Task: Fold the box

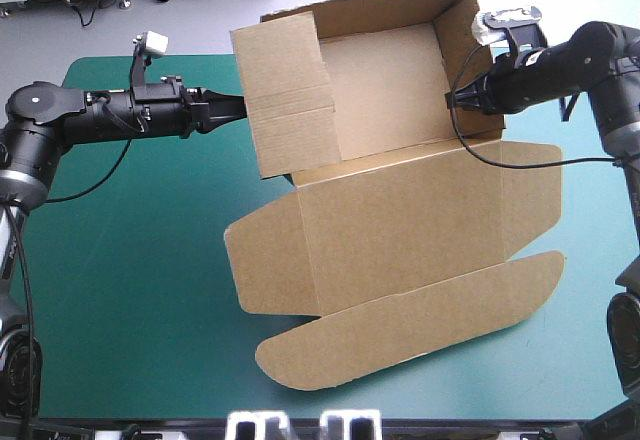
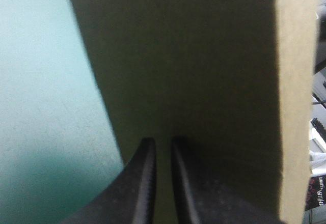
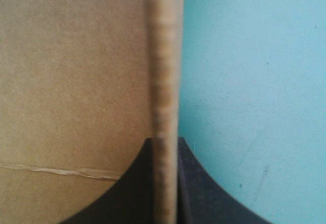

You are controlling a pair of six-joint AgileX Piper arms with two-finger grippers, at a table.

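Observation:
The brown box lies in the middle of the table with its far half raised into a tray and its lid flat toward the front. My left gripper is at the outer edge of the tray's left wall flap. In the left wrist view the black fingers stand all but shut at my left gripper, with shadowed board right ahead. My right gripper is shut on the right wall. The right wrist view has the board's edge running straight between the tips of my right gripper.
Bare teal-green cover lies to the left of the box and along the front edge. The lid's rounded flaps reach toward the front and right of the table. A black cable crosses the box's right flap.

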